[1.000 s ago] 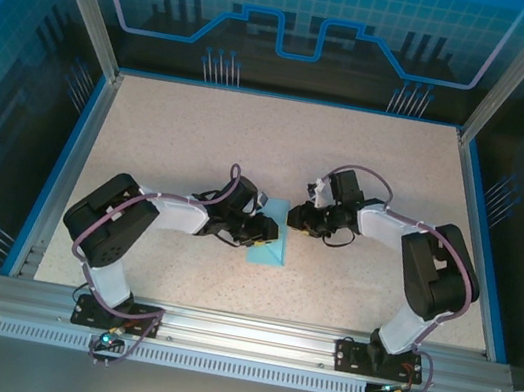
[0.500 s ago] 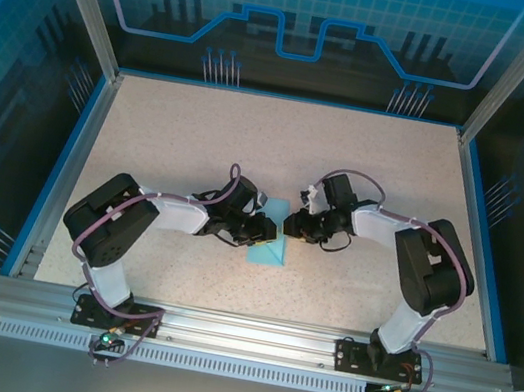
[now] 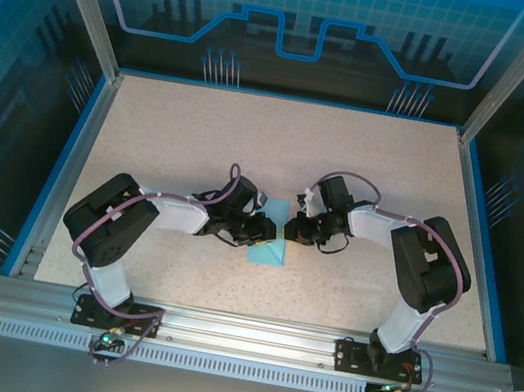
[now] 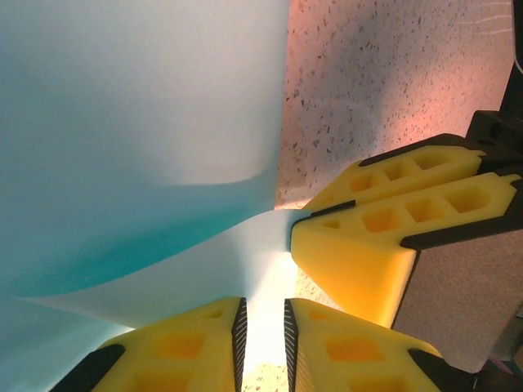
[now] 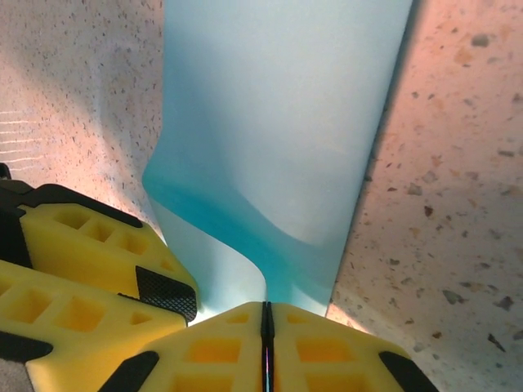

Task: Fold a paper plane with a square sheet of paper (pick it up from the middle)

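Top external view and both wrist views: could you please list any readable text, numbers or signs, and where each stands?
None readable.
The backdrop panel carries gear and line graphics, no letters.
The square sheet of paper is unmarked.
The yellow fingers bear no lettering.

Light-blue paper (image 5: pixel 278 122), yellow fingers (image 5: pixel 327 351) (black textured pads (image 5: pixel 166 292)), beige table (image 5: pixel 449 163) speckled dark.

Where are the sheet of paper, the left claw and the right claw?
sheet of paper (image 5: pixel 278 122), right wrist view, on its broad blue face.
left claw (image 4: pixel 261 310), left wrist view, in the gap between its fingertips.
right claw (image 5: pixel 265 310), right wrist view, on the seam where its fingertips meet.
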Motion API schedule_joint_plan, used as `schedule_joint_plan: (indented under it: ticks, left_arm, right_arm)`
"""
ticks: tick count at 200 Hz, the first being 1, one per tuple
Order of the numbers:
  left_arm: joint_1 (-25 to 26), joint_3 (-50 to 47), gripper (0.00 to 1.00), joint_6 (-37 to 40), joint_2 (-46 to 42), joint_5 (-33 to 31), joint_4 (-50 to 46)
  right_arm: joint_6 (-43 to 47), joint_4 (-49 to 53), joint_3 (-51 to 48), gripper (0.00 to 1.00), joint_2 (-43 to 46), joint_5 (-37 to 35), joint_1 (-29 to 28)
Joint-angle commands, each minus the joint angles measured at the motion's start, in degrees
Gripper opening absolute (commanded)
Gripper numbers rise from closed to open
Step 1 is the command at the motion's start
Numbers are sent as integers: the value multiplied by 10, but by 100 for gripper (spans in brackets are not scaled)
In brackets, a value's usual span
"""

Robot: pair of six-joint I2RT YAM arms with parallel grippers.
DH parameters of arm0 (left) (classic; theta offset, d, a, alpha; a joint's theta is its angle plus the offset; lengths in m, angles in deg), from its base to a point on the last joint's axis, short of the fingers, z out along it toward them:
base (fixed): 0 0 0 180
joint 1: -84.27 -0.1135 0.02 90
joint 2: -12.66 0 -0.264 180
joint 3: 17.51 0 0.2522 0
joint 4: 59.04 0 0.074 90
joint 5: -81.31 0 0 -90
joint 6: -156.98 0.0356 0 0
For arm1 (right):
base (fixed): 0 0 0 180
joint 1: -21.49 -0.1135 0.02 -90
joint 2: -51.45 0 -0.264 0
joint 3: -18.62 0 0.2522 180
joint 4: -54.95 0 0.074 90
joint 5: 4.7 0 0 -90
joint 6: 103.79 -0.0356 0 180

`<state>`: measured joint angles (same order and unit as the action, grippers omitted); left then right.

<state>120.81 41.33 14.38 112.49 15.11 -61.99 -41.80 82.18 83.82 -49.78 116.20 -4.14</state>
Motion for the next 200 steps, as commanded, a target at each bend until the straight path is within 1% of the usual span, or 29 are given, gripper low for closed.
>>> schedule_joint_plan:
  ticks: [1,109,162,200]
  left_arm:
    - [-3,1,24,0,13,-3,-9]
    - [-3,14,25,3,22,2,-21]
    - [-3,18,25,7,27,-6,-37]
    - [-2,21,25,7,31,-3,-34]
  right_arm:
    - [5,10,14,8,-7,-15,-7]
    - [7,14,27,8,-33,-24,-7]
    - [5,17,20,8,-29,-20,-6]
    - [3,23,16,9,-26,-32,-6]
